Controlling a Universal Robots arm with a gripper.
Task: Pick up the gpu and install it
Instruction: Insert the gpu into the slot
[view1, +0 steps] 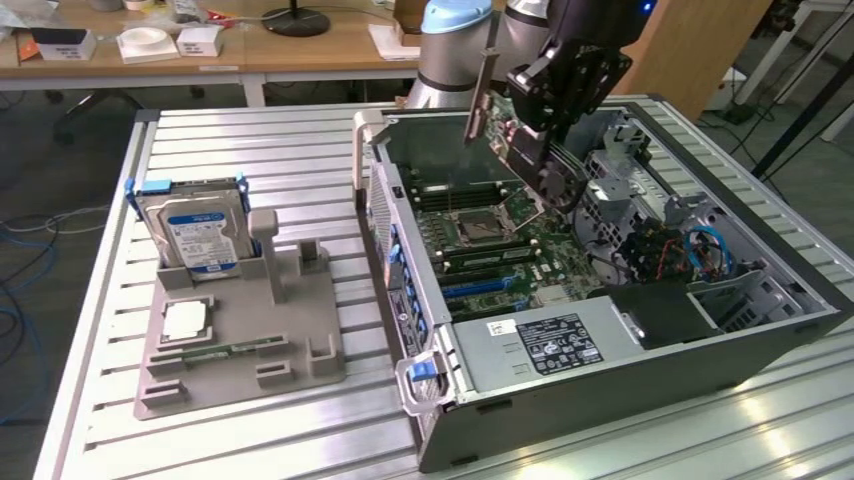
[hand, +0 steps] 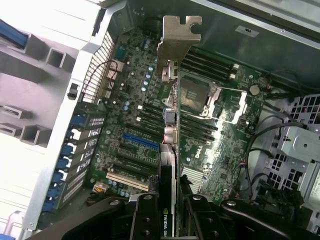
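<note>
1. My gripper (view1: 537, 118) is clamped on the gpu (view1: 514, 140). In the wrist view its black fingers (hand: 145, 220) stand on either side of the card's near end, with the jaws drawn in narrow against its thin body.
2. The gpu is in the air over the open computer case (view1: 601, 420). It is tilted, with its silver bracket (view1: 477, 85) at the high end, toward the far wall of the case.
3. From the wrist camera I see the gpu (hand: 169, 165) edge-on. Its bracket (hand: 178, 37) is at the end farthest from the gripper (hand: 172, 210).
4. Under the card lies the green motherboard (view1: 501, 250) with its processor socket (view1: 478, 228).
5. In the wrist view the card's edge runs just beside that socket (hand: 196, 95), and a blue expansion slot (hand: 141, 142) lies off to one side of it.
6. The card is not seated in a slot, and I cannot tell which slot it hangs over.
7. At the near end of the case sits the power supply (view1: 547, 345) with its white label, well apart from the card.
8. On the exterior view's left, a grey parts holder (view1: 240, 385) rests on the slatted table (view1: 267, 160) beside the case.
9. The holder carries a hard drive (view1: 198, 235) standing upright at its far end, a processor chip (view1: 184, 318) lying flat, and a narrow green memory stick (view1: 220, 350) lying nearer the front.
</note>
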